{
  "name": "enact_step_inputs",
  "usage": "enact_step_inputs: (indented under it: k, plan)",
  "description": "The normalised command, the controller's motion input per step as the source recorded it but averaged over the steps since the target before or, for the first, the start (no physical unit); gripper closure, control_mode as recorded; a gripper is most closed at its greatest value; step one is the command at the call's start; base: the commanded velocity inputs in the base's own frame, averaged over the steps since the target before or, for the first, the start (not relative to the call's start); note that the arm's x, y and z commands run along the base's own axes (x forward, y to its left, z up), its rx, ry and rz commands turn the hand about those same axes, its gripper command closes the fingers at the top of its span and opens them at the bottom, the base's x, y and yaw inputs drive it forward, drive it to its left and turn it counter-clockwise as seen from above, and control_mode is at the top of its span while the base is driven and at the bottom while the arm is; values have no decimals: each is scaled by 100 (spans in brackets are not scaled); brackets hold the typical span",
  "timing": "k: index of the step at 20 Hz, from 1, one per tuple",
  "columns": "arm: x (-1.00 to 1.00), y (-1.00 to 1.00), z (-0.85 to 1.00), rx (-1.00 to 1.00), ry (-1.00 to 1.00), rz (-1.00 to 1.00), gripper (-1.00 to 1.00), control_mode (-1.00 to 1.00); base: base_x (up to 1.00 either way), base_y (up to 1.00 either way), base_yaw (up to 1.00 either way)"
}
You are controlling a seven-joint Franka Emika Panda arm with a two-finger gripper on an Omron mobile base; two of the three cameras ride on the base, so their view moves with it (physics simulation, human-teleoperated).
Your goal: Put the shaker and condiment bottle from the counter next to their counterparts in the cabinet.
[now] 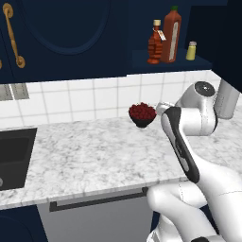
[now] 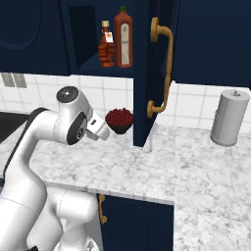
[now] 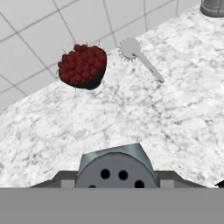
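Here, shaker (image 3: 116, 168) clamped between the jaws, above the counter (image 3: 131, 113)

We see white arm (image 1: 208, 184), glossy rounded shells, bulbous links. We note dark grey-black strip (image 1: 182, 149) running lengthwise along one link in left base view, oval-ended. We see round grey cap (image 1: 204, 88) on joint end there; same grey disc (image 2: 67, 94) on top of joint in right base view, plus dark ring (image 2: 78, 131) around joint face. No cables visible to us, only small light markings on the grey joint caps.
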Motion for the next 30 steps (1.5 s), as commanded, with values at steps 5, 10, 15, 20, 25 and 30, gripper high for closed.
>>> enact_step_inputs:
  k: [5,10,15,20,25,30]
  plan:
    - [0,-23,87,10,12,-15,100,-100,0,0,0]
    - [0,-18,77,1,11,-13,100,-100,0,0,0]
    - [0,-5,52,0,0,-12,100,-100,0,0,0]
    - [-3,0,21,0,-14,-9,100,-100,0,0,0]
    - [0,-2,18,-1,-24,-7,100,-100,0,0,0]
    - [1,-12,13,0,-21,-4,100,-100,0,0,0]
